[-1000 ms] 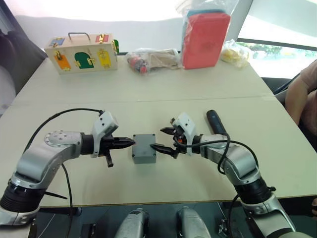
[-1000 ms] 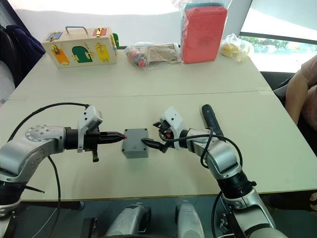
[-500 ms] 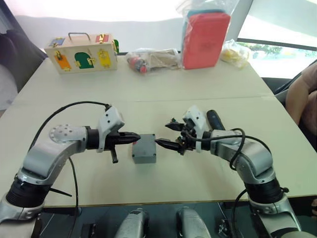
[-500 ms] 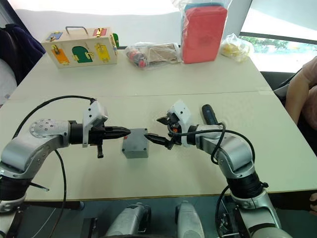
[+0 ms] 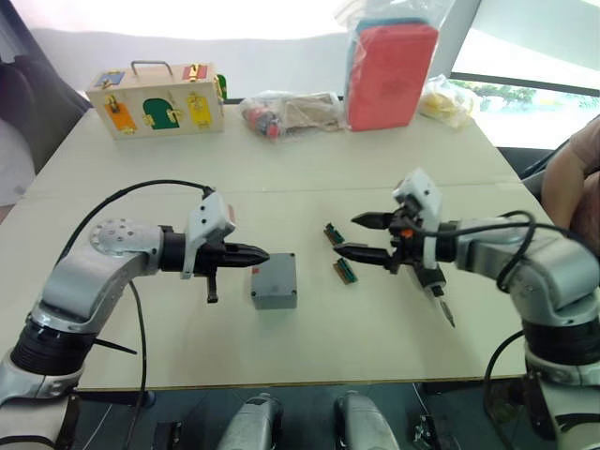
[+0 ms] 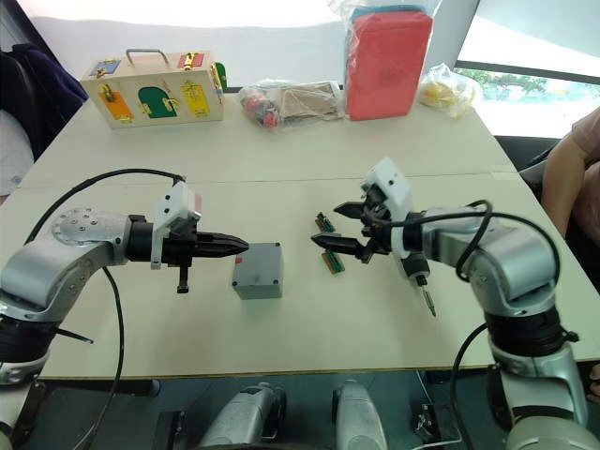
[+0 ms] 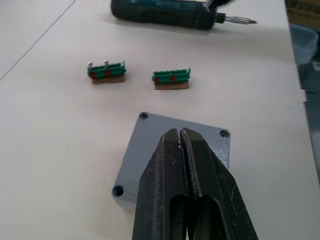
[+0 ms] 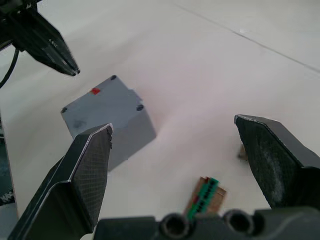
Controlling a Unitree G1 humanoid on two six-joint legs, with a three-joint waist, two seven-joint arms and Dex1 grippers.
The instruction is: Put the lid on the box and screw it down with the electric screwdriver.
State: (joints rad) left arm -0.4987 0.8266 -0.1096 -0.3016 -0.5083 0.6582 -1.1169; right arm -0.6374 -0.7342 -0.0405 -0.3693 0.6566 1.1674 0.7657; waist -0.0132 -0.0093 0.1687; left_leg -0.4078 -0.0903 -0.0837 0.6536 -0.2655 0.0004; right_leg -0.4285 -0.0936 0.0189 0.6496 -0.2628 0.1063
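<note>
The right pincer is pulling away from the box, fingers spread and empty, exposing the electric screwdriver beneath its arm. Left pincer, pressed together, is hovering beside the box mid-counter; the lid looks seated, probably unscrewed.

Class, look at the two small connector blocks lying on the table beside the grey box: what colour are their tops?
The two connector blocks are green on top with tan bases, clearest in the left wrist view.

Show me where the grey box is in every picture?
Left eye view: box, low centre, just past the left gripper.
Right eye view: box, left of centre.
Left wrist view: box, just beyond the shut fingers.
Right wrist view: box, centre-left.
Shared landmark: two green blocks beside it.
</note>
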